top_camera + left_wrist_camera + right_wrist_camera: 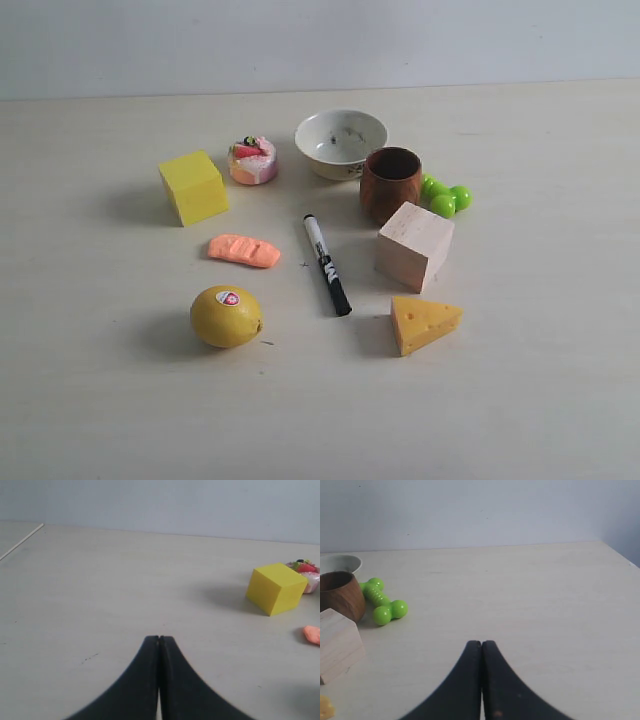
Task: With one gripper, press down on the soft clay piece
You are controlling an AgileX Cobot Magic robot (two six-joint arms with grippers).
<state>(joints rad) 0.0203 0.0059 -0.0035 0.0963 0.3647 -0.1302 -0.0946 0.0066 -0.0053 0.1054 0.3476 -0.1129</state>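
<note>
The soft clay piece (244, 250), a flat salmon-orange lump with a grooved top, lies on the table between the yellow cube (193, 186) and the lemon (226, 316). Only its end (313, 634) shows at the edge of the left wrist view, past the yellow cube (276, 588). My left gripper (159, 639) is shut with nothing in it, over bare table well away from the clay. My right gripper (481, 643) is shut and empty too, over bare table beyond the green toy (382, 602). Neither arm appears in the exterior view.
Around the clay stand a small toy cake (252, 160), a white bowl (341, 143), a brown wooden cup (390, 184), a green dumbbell toy (444, 195), a pale wooden block (414, 245), a black marker (326, 264) and a yellow cheese wedge (423, 322).
</note>
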